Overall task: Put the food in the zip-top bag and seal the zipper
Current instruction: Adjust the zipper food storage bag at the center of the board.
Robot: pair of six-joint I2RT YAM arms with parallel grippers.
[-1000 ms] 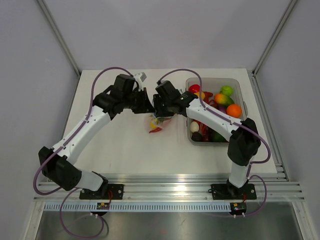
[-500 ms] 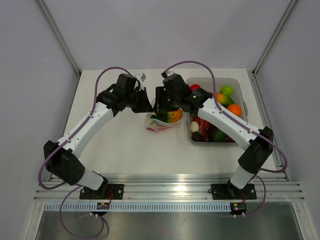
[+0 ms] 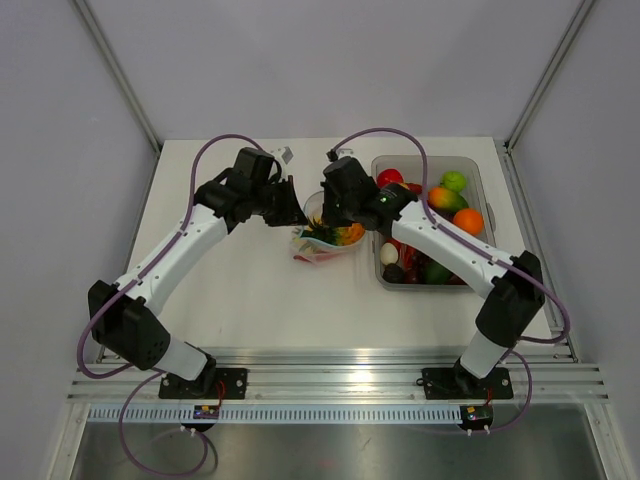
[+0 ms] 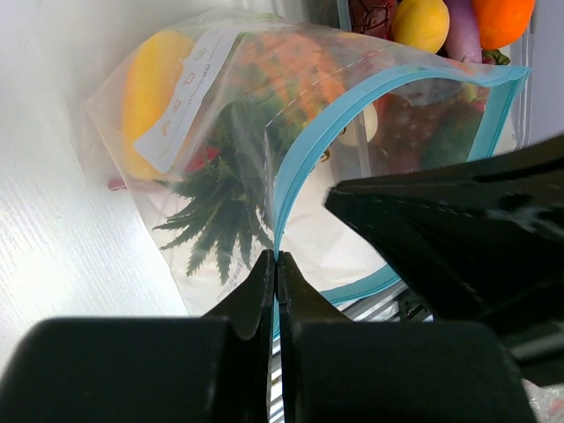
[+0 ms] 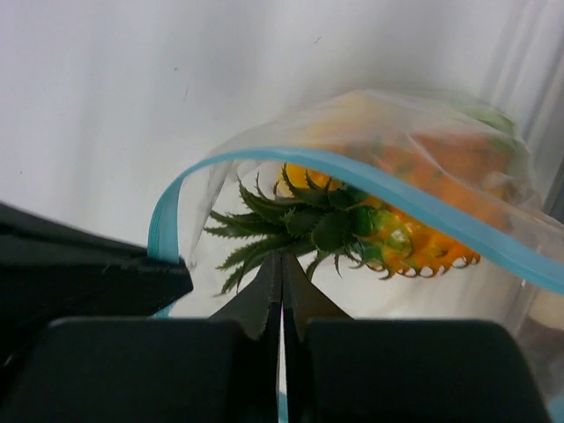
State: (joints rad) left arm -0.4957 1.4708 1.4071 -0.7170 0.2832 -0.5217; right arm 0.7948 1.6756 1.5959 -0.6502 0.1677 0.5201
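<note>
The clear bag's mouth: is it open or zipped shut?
Open. Its blue zipper gapes in a wide arch, showing the toy pineapple inside.

The clear zip-top bag (image 4: pixel 220 106) has a light-blue zipper (image 4: pixel 304 154) (its pineapple (image 5: pixel 357 231): orange, dark-green leaves).

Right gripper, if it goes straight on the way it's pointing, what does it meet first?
Probably the green leaves of the pineapple inside the open bag. The right gripper, tips closed, aims straight at them; how far off they lie is unclear.
</note>
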